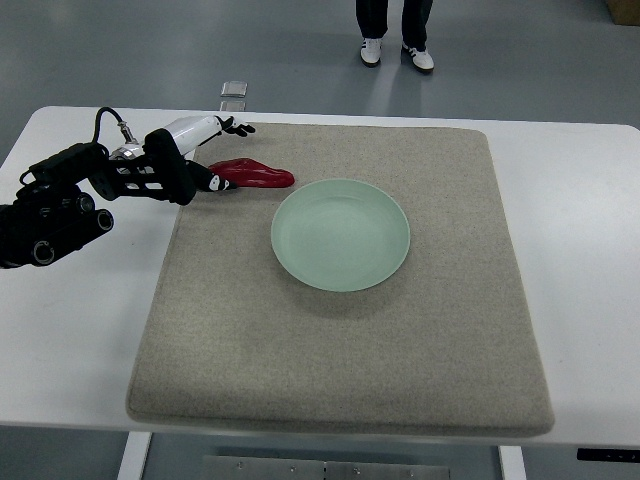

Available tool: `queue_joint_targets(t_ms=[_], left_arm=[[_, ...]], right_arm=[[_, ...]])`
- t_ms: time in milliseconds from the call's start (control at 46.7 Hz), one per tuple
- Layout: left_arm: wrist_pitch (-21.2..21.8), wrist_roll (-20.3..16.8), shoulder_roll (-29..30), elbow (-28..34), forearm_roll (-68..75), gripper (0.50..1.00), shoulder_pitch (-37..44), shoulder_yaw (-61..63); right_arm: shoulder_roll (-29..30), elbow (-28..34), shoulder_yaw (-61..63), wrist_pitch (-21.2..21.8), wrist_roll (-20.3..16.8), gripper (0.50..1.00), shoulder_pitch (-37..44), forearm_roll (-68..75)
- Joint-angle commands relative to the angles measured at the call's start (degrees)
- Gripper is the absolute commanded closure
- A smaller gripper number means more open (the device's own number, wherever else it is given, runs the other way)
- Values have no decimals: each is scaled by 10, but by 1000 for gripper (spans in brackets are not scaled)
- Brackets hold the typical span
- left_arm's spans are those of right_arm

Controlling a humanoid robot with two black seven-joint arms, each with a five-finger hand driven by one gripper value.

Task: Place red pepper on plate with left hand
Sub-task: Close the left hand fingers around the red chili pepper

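Red pepper (254, 174) lay on the grey felt mat (340, 370), near the mat's back-left part, just left of the pale green plate (340, 234) and apart from its rim. Left hand (205, 150) reached in from the left edge and sat at the pepper's stem end, dark fingers (215, 183) curled down against it while the white thumb side pointed away over the mat. It read as a grasp being closed, but whether the pepper was truly gripped or only touched could not be told; it was not lifted. Plate stood empty at mat centre, probably so the carry would be short. Right hand was out of view. A person's legs (396, 30) showed beyond the white table (575, 180).
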Motion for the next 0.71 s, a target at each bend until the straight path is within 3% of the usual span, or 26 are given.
queue_joint_targets(t_ms=[0,385,685], left_arm=[[3,0,0,0,0,703,1,7],[9,0,-4,14,0,776,3,11],[19,0,-12,25,-1,778,2,24]], right_arm=[[0,0,0,0,0,568,0,0],[0,0,0,0,0,568,0,0],[0,0,0,0,0,568,0,0]])
